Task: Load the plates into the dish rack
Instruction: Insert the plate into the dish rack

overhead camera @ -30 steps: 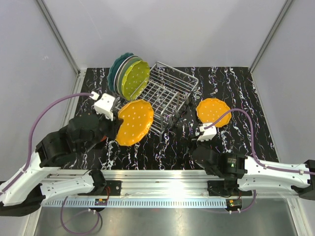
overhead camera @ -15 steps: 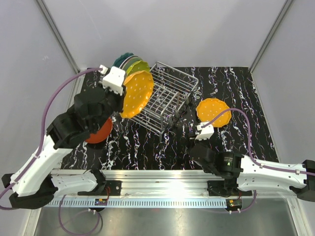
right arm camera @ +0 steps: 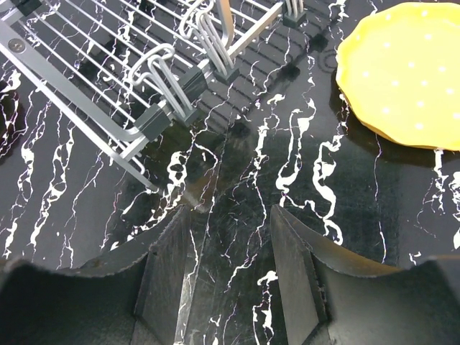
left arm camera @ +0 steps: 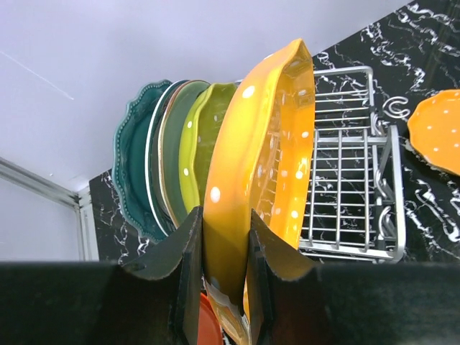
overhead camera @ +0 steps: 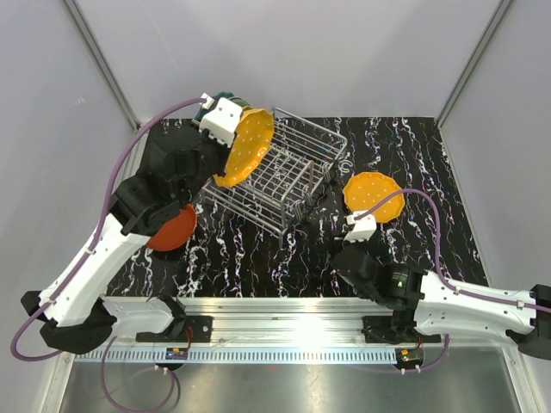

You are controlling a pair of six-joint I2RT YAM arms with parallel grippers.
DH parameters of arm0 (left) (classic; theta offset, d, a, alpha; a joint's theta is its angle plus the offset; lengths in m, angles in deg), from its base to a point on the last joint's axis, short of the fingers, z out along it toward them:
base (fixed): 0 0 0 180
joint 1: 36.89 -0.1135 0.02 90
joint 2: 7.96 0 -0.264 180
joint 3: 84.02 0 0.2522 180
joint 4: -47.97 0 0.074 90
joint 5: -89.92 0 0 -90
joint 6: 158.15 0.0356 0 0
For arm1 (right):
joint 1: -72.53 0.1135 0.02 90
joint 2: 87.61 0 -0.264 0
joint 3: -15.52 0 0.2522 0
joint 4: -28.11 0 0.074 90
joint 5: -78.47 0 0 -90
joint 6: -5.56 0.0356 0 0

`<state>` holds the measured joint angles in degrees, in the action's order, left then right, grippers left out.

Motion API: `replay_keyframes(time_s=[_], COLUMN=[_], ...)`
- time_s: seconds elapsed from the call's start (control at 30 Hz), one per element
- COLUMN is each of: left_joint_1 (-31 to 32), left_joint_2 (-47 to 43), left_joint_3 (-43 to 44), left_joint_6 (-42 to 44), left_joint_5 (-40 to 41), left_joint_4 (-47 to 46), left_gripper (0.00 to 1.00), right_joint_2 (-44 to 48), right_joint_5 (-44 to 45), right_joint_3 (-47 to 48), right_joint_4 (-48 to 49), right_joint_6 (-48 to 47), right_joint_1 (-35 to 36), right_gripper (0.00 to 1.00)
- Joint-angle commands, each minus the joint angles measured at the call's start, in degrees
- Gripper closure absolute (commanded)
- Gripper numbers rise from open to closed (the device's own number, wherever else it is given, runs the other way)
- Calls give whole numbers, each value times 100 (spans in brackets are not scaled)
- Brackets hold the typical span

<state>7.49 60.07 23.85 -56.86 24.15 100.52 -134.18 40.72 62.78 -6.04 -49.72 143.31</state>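
The left fingers (left arm camera: 188,248) are clamped on the lower rim of a dotted orange plate (overhead camera: 245,153), one on each face. The plate stands on edge over the far-left end of the rack (overhead camera: 297,176), leaning a little. In the top view its long axis runs from near-left to far-right, with the dotted face turned to the right, over the wires. Just left of it, four plates stand on edge in a row: a yellow-green plate (left arm camera: 203,140) next to it, then a pale green one (left arm camera: 170,147), then a white-rimmed one, then a scalloped teal plate (left arm camera: 133,172) outermost. The gap between the held plate and the yellow-green one is narrow; I cannot tell whether they touch, or whether the held rim sits in a slot. Right of the held plate the rack shows bare wire slots up to its right wall.

The rack sits askew on the black, white-veined table (overhead camera: 435,159), with pale walls close on the left, far and right sides. A second dotted plate (overhead camera: 372,196) lies flat, just right of the rack. A red-orange plate (overhead camera: 172,231) lies flat at the left, partly under the left arm.

The right fingers (right arm camera: 169,251) stand apart, low over bare table, near the rack's near-right corner.
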Motion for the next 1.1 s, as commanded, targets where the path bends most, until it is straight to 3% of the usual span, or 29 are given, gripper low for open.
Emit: replay_keyframes(time_s=[0.0,1.07], left_joint_1=[-87,-571], left_joint_2=[-141,79], left_joint_3=[170,-314], left_joint_6=[417,638], left_joint_5=[90,354], left_joint_4=[-1409,-1769], left_gripper=[100,100], right_joint_2=[-10,-582], right_joint_5=[-118,-997], right_joint_3=[-27,-150], right_joint_4=[306,895], right_joint_6=[-115,-378], right_joint_1=[-135,-970], right_gripper=[44,44])
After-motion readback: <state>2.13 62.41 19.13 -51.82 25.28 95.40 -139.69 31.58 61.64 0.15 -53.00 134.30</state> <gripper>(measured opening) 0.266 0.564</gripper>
